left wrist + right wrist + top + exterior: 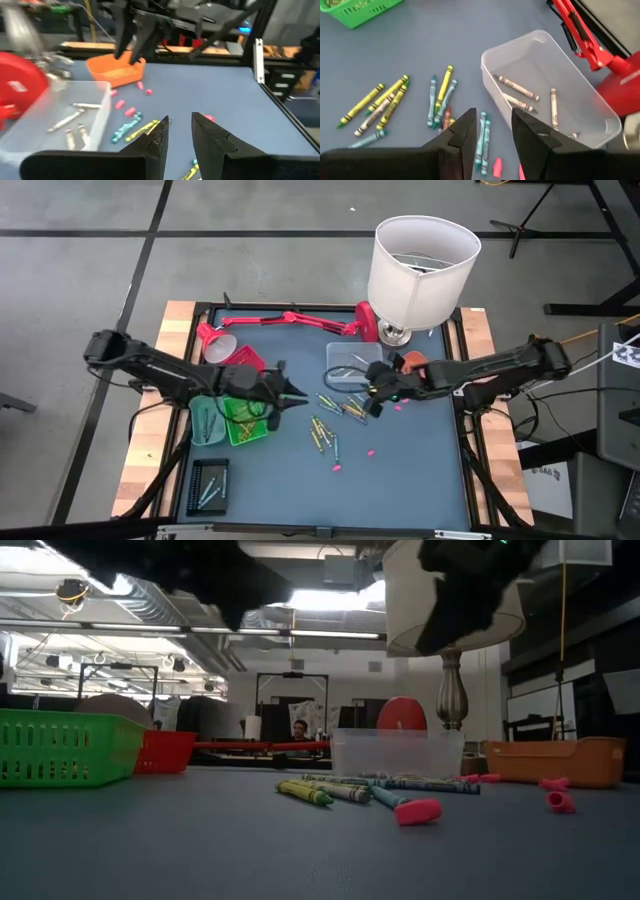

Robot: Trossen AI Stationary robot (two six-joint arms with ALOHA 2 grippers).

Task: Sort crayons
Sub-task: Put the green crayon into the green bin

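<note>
Loose crayons [335,408] in yellow, green, blue and grey lie flat on the blue table, with a second cluster [320,435] nearer the front. They also show in the right wrist view [442,90] and the low view [350,788]. A few grey crayons [517,87] lie in a clear tray [350,365]. My left gripper [295,395] is open and empty, raised just left of the crayons; its fingertips [180,132] stand apart. My right gripper [372,398] is open and empty above the crayons' right end, beside the clear tray; its gap [494,130] shows blue crayons [482,135] below.
A green basket [243,422], a teal tray [207,420], a red tray [243,360], an orange tray [413,365] and a black tray [208,483] stand around. A white-shaded lamp [422,265] and a red desk lamp [290,320] are at the back. Pink bits [338,467] lie near the front.
</note>
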